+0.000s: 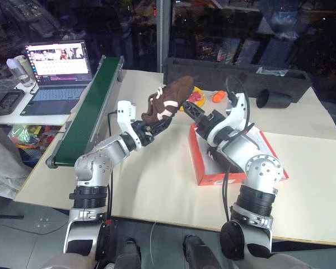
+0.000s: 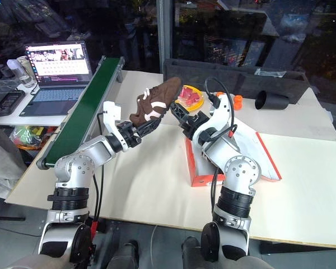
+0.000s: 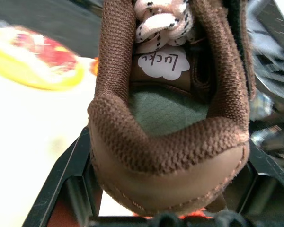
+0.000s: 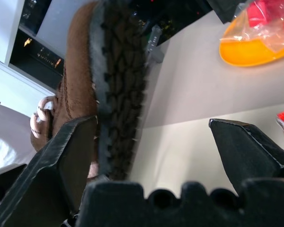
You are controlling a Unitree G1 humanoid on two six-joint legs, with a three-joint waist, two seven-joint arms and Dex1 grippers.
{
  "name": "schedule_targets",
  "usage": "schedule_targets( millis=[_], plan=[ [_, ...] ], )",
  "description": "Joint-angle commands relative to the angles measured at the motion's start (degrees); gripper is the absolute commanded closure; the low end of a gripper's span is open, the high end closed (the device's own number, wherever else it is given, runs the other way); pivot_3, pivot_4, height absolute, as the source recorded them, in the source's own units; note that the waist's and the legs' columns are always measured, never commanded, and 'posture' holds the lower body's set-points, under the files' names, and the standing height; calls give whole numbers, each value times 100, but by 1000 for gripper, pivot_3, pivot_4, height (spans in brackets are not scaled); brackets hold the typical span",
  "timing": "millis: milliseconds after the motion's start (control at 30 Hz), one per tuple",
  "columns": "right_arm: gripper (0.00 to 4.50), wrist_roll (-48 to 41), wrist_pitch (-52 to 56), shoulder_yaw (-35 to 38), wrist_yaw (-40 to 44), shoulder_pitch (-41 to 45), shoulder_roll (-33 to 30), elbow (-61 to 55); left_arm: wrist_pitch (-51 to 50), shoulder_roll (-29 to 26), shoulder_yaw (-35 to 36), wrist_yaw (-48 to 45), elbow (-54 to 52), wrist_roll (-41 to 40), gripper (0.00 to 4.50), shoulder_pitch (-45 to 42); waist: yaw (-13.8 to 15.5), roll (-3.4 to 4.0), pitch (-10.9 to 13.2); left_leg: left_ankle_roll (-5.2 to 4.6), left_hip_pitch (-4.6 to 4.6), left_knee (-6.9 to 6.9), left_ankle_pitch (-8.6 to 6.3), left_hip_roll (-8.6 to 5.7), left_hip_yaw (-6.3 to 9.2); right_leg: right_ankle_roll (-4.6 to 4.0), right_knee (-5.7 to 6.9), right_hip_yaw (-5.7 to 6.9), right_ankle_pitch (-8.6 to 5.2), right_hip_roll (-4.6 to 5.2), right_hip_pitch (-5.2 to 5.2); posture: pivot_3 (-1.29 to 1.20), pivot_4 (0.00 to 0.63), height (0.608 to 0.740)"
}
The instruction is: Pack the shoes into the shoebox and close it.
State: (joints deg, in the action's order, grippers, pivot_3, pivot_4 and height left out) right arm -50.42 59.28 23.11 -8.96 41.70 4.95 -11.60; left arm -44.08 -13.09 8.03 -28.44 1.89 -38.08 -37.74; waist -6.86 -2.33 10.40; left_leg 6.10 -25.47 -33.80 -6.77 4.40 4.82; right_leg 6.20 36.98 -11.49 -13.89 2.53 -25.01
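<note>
Left gripper (image 1: 157, 124) holds one brown shoe (image 1: 169, 99) by its heel end, up in the air above the table (image 1: 157, 179), with the toe pointing up and away from the robot. In the left wrist view the heel collar sits between the two black fingers (image 3: 61, 175), and the pale laces and a white tag inside the shoe are visible. Right gripper (image 1: 197, 115) hangs just beside the raised shoe with its jaws spread wide and nothing between them; its wrist view looks at the shoe's dark treaded sole. Below the right arm lies the orange-red shoebox (image 1: 204, 168) on the table, its lid flap folded out flat on the robot's right side. The second shoe is inside, partly hidden as the arm covers the box. Beyond the shoe sits a yellow dish (image 2: 191, 96), and behind it a long black tray (image 1: 235, 75).
</note>
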Motion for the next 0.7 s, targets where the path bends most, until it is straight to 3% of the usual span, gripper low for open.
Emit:
schedule_targets(
  millis=[33, 700],
  plan=[
    [0, -232, -97, -109, -82, 182, 53, -96, -11, 67, -361, -353, -185, -26, 1686, -217, -11, 0, 0, 0, -2, 0, 0, 0, 0, 0, -2, 0, 0, 0, 0, 0, 150, 740],
    [0, -1010, -336, -108, -342, 223, -21, -215, 140, 138, -458, -457, 164, 330, 1686, -266, -40, 2, 1, -1, -3, 5, 0, 0, 0, 1, -11, 0, 0, 0, -1, 0, 150, 740]
  ],
)
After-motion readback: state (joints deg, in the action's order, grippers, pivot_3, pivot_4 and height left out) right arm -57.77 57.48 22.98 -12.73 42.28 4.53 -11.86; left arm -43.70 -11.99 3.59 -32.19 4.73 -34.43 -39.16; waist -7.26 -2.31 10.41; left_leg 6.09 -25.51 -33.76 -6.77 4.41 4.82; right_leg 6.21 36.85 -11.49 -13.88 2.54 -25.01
